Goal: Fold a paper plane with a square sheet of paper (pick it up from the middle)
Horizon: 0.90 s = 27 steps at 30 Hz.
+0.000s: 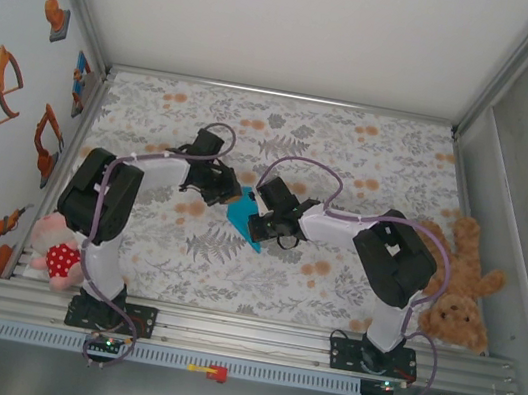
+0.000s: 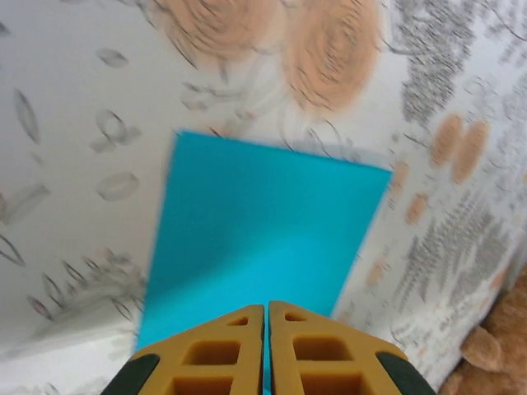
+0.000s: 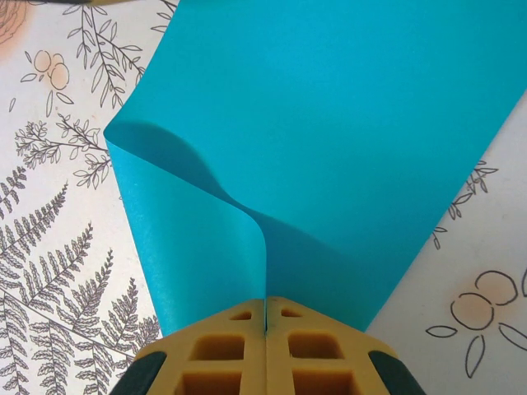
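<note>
Since the square sheet of paper (image 3: 329,123) looks light and floppy, the right gripper (image 3: 265,303) pinches its three o'clock edge.

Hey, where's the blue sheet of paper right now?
In the top view, the square sheet of paper is over the middle of the floral tablecloth, gripped by the right pincer.

The square sheet of paper (image 1: 239,217) is flanked by the left gripper (image 1: 232,195) and the right gripper (image 1: 257,223) over the counter (image 1: 352,157).
</note>
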Motion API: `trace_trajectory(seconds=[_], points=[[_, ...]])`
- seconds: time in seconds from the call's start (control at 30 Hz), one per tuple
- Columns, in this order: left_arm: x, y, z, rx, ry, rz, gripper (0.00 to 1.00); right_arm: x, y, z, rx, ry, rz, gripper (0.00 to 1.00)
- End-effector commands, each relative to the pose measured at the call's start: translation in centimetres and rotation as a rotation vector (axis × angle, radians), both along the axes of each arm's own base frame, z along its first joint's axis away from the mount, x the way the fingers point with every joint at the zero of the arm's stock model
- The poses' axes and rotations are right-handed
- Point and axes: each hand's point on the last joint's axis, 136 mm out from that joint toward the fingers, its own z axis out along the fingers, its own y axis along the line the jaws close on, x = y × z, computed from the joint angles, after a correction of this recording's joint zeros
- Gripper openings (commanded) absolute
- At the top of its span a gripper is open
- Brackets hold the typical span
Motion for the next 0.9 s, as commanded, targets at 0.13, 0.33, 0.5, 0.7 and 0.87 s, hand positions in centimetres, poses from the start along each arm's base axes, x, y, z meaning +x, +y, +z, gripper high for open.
trace_trajectory(seconds=[0.13,0.33,0.5,0.7,0.87], points=[[0.0,0.0,-1.9,0.050,0.044,-0.057,0.11,0.0,-0.6,0.1,-0.008,0.011,-0.018,0.00],[-0.9,0.8,-3.6,0.097,0.091,-0.073,0.10,0.0,-0.9,0.3,-0.010,0.001,-0.027,0.00],[-1.4,1.3,-4.4,0.130,0.113,-0.087,0.09,0.1,-0.9,0.7,-0.008,-0.010,-0.030,0.00],[-1.5,1.5,-4.9,0.146,0.121,-0.095,0.08,0.3,-1.2,0.6,-0.014,-0.012,-0.040,0.00],[-1.5,1.5,-4.9,0.147,0.123,-0.096,0.08,0.3,-1.2,0.4,-0.022,-0.009,-0.041,0.00]])
